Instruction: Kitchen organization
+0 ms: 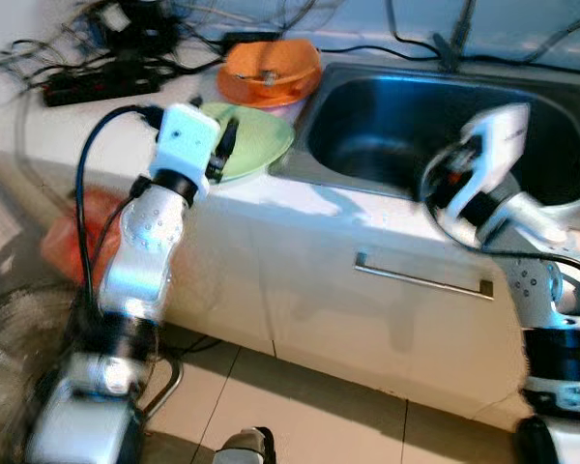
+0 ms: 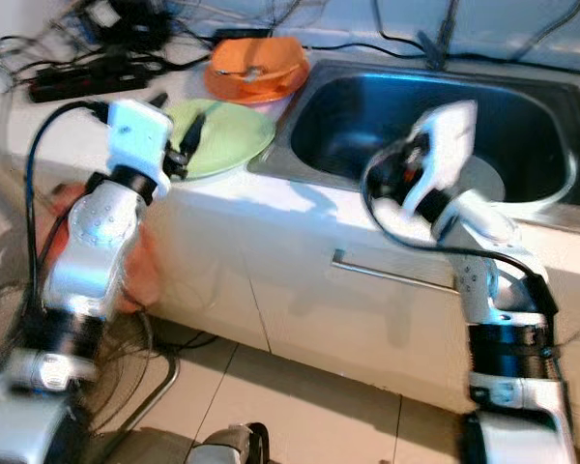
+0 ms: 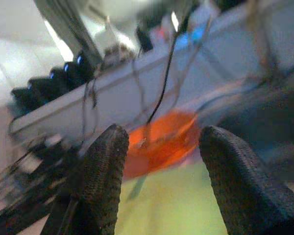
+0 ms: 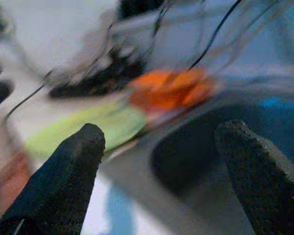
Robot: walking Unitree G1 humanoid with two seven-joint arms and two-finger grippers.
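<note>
My left pincer (image 1: 224, 145) reaches over the counter's edge, its black fingers hovering over the near side of the green plate (image 1: 256, 140). Just beyond it, past the plate's far rim, sits the orange bowl (image 1: 270, 72). Further off to its left lies a black power strip (image 1: 101, 85) among tangled cables. To its right the steel sink (image 1: 387, 121) opens, and my right arm (image 1: 488, 164) is raised over the sink's near rim. Below are a white cabinet front with a handle (image 1: 423, 277) and the tiled floor.
</note>
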